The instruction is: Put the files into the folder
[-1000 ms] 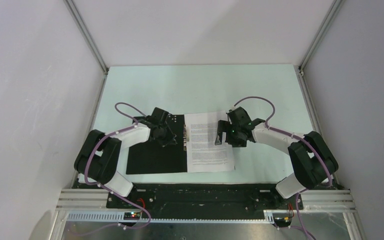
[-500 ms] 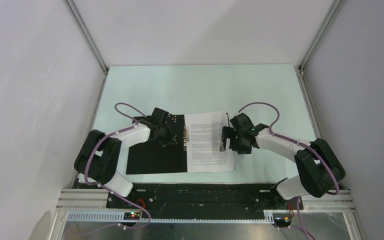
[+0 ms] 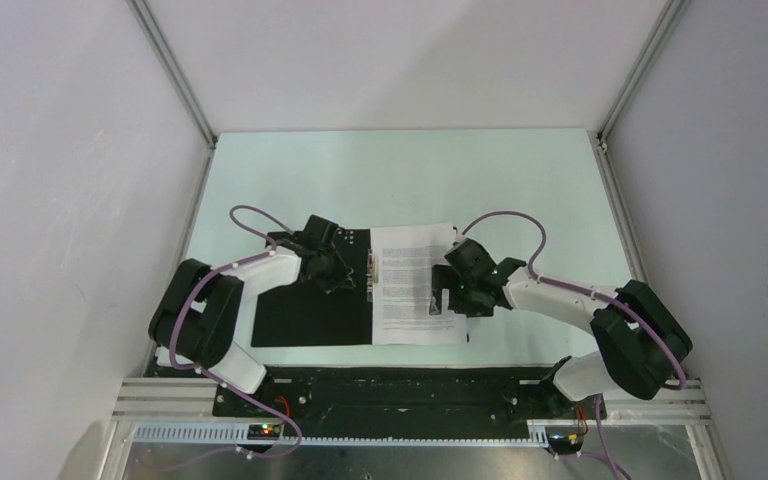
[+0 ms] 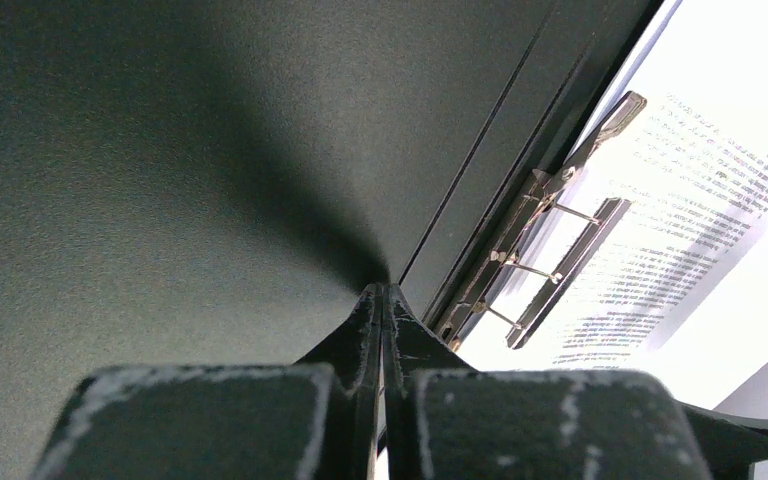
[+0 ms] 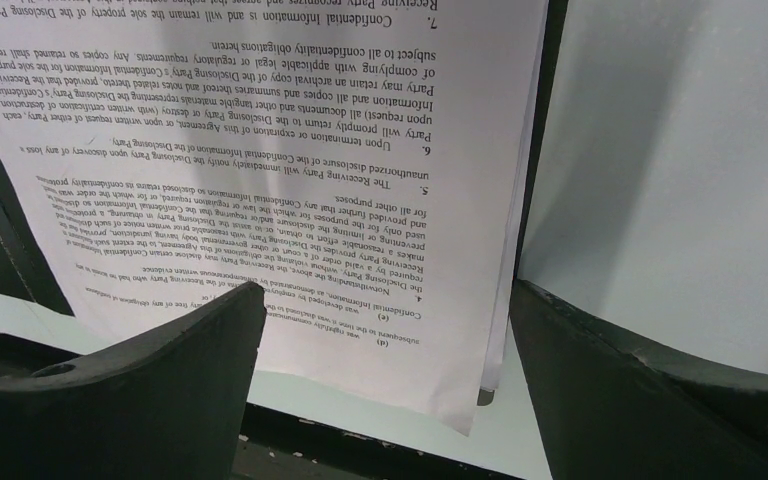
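Note:
The folder (image 3: 305, 318) lies open on the table, black inside up. The files (image 3: 408, 285), white printed sheets, rest on its right half beside the metal clip (image 4: 545, 250). My left gripper (image 3: 338, 274) is shut with nothing between its fingers, its tip (image 4: 382, 293) down on the black left flap (image 4: 180, 170) close to the spine. My right gripper (image 3: 441, 297) stands open over the right edge of the files. In the right wrist view the sheets (image 5: 340, 190) and their corner lie between its fingers (image 5: 170, 385), apart from both. A dark strip of folder (image 5: 552, 90) shows past the paper's edge.
Pale green table (image 3: 400, 180) stretches beyond the folder, with grey walls on three sides. The black base rail (image 3: 390, 390) runs along the near edge. Purple cables (image 3: 505, 218) loop over both wrists.
My right gripper has slid toward the near side along the right edge of the files, still open. The left arm and the folder have stayed put.

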You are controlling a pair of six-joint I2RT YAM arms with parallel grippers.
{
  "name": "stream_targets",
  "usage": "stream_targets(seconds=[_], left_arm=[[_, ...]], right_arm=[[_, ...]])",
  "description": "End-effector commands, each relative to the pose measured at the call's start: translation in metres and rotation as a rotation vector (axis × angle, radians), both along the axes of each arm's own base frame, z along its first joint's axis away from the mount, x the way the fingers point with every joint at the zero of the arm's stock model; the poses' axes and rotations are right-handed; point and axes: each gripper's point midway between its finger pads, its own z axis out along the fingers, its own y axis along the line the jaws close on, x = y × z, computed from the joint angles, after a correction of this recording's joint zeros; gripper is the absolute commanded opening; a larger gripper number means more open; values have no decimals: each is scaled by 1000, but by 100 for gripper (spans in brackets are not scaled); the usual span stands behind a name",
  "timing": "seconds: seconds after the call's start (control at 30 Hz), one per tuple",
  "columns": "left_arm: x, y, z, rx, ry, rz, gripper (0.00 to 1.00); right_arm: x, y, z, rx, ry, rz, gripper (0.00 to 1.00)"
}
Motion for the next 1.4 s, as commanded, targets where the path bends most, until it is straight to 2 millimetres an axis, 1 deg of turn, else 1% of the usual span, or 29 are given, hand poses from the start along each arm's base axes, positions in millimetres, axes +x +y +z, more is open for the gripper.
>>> stream_targets(seconds=[0.0,0.13,0.2,0.27,0.3,0.33,0.37,0.4,0.43,0.47,0.5,0.53,0.57,0.6,0.63,0.67,0.7,0.73,0.77,0.8,0.83,0.87,0.9,0.93,1.0,1.03,1.2,1.27,1.37], left_arm=[[-18,15,-26,96,72,5,0],[-18,13,-25,96,69,-3,0],[-15,12,-21,99,49,-25,0],[0,8,-4,97,-17,-64,1],[2,10,4,118,-38,-97,2],[16,5,20,112,-86,-112,3],[22,9,29,151,-117,-139,8],[38,4,48,149,-169,-148,10],[44,2,56,164,-194,-190,15],[62,-7,73,153,-243,-211,17],[69,-11,80,156,-268,-252,20],[85,-22,92,142,-305,-278,21],[92,-30,96,122,-316,-304,23],[109,-43,105,107,-343,-333,23],[117,-49,105,102,-349,-346,23],[134,-59,107,93,-364,-366,23],[142,-65,108,86,-373,-378,21],[158,-76,106,74,-382,-395,21],[173,-85,120,58,-424,-397,20],[178,-91,103,51,-396,-417,20],[190,-100,98,42,-399,-425,20],[193,-107,98,24,-402,-441,20],[200,-115,91,18,-402,-452,20],[202,-119,89,9,-401,-464,19],[207,-127,79,5,-396,-482,19],[208,-130,71,4,-388,-488,18],[200,-137,43,7,-332,-505,17],[190,-135,26,8,-284,-497,16],[177,-133,12,14,-236,-481,15]], right_arm=[[1,5,0,5,14,-27,96],[7,-3,5,4,2,-40,96],[10,-6,10,9,-10,-48,96],[13,-11,17,9,-36,-54,96],[12,-13,18,0,-40,-59,96],[13,-14,24,2,-58,-63,96],[9,-16,25,-10,-60,-63,96],[7,-16,29,-7,-71,-63,96],[0,-16,32,-22,-76,-61,95],[-4,-16,32,-29,-77,-58,95],[-15,-12,32,-37,-76,-47,94],[-22,-11,31,-44,-69,-45,93],[-34,-4,31,-37,-70,-38,91],[-42,-2,31,-39,-65,-30,90],[-53,6,31,-30,-63,-26,88],[-60,11,31,-18,-52,-45,86],[-72,18,30,-17,-56,-13,81],[-83,28,30,3,-47,-7,78],[-87,32,28,4,-47,-6,73],[-95,42,29,29,-44,-1,71],[-99,46,25,29,-38,1,64],[-104,55,22,42,-33,5,61],[-106,59,20,44,-29,7,55],[-107,65,18,42,-25,5,48],[-106,71,17,37,-35,2,39],[-104,75,17,48,-41,0,37],[-96,87,7,37,-34,-5,27],[-94,90,2,27,-27,-4,25],[-89,89,-5,6,-23,-18,24]])
